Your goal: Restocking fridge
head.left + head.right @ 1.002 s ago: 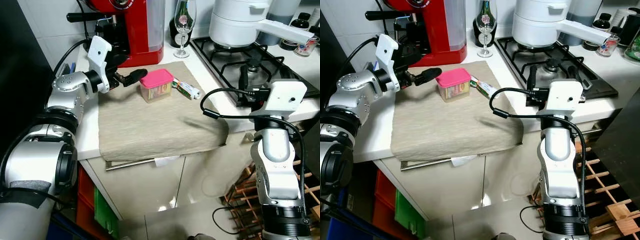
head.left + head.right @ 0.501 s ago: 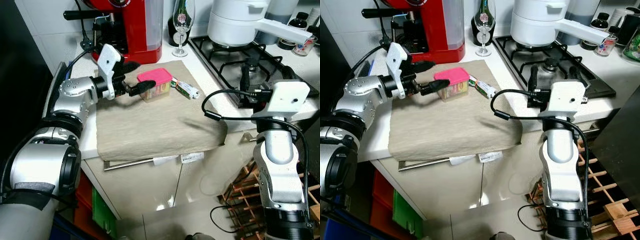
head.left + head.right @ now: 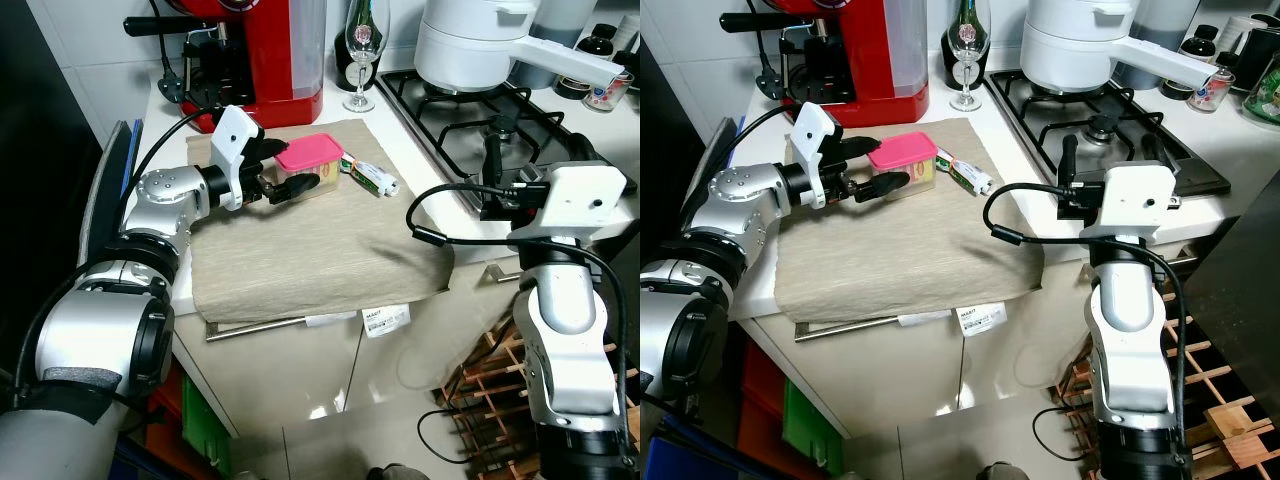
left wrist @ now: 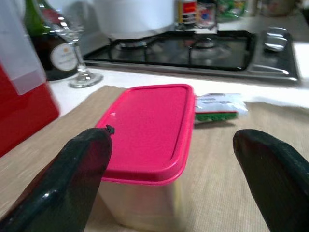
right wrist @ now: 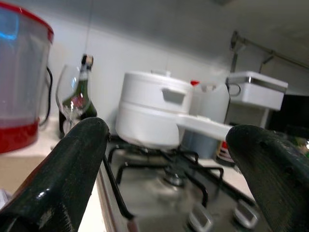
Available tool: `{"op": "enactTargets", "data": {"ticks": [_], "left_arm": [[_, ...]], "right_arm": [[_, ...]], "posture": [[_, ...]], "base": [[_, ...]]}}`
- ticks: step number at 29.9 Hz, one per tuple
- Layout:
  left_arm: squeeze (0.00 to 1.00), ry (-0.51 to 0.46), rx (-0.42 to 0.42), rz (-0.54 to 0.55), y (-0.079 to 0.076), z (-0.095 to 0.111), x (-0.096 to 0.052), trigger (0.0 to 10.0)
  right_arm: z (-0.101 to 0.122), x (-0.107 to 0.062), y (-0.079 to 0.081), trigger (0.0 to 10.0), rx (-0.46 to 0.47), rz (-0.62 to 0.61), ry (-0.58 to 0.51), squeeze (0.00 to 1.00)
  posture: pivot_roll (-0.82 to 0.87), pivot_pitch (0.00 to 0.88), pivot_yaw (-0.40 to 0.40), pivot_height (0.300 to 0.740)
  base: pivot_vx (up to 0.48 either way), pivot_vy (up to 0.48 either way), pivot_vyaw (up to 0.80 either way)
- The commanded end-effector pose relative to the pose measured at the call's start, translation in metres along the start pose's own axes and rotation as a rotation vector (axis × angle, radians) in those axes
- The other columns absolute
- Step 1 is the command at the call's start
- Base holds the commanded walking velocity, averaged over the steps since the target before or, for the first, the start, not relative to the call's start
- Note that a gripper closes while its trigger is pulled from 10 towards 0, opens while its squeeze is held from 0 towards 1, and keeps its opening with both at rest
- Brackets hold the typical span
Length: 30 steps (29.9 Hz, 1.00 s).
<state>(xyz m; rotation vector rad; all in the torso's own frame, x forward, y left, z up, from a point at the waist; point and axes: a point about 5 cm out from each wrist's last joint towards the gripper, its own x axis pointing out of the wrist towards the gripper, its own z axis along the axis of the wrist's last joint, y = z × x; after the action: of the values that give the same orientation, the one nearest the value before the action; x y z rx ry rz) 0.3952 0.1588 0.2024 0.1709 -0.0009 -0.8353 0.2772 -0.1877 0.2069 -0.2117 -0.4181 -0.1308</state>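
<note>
On the robot's left, the left gripper (image 3: 283,172) reaches over the beige cloth (image 3: 310,250) spread on the counter, its two black fingers spread wide on either side of the container (image 3: 309,166) and, as far as the views show, not pressing it. The container is a small rectangular tub with clear walls, something yellowish inside, and a bright pink lid with rounded corners and a raised rim (image 4: 149,130); it sits upright near the cloth's far edge, in front of the red coffee machine (image 3: 265,50). Just beside it lies a green-and-white tube (image 3: 372,178). Further right are a wine glass (image 3: 362,45) and the gas hob (image 3: 480,120) bearing a white pot (image 3: 470,40). The right gripper (image 5: 169,164) is held up near the hob, fingers wide apart and empty.
</note>
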Motion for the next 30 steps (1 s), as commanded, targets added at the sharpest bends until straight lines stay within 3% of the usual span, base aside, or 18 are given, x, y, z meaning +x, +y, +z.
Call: {"op": "enactTargets", "data": {"ticks": [1,6,19,26,30], "left_arm": [[0.00,-0.003,-0.053,0.048,0.003,-0.003,-0.002,10.0],[0.00,-0.059,-0.069,0.083,0.011,0.006,-0.007,10.0],[0.00,-0.089,-0.066,0.120,0.022,0.016,-0.017,10.0],[0.00,0.000,-0.025,0.082,0.018,0.003,-0.018,10.0],[0.00,0.021,-0.055,0.060,0.013,-0.002,-0.013,10.0]], "right_arm": [[0.005,-0.002,-0.005,10.0,-0.008,-0.004,-0.009,0.21],[0.005,-0.004,-0.006,10.0,-0.015,-0.002,0.002,0.21],[0.005,-0.007,-0.010,10.0,-0.030,0.001,0.019,0.21],[0.006,-0.008,-0.011,10.0,-0.034,0.006,0.021,0.21],[0.006,-0.008,-0.013,10.0,-0.041,0.006,0.025,0.21]], "posture": [[-0.26,0.057,0.006,0.740],[-0.27,0.065,0.001,0.740],[-0.27,0.066,-0.002,0.740],[-0.29,0.069,-0.003,0.740],[-0.29,0.070,-0.003,0.740]], "base": [[0.000,0.000,0.00],[0.000,0.000,0.00],[0.000,0.000,0.00],[0.000,0.000,0.00],[0.000,0.000,0.00]]}}
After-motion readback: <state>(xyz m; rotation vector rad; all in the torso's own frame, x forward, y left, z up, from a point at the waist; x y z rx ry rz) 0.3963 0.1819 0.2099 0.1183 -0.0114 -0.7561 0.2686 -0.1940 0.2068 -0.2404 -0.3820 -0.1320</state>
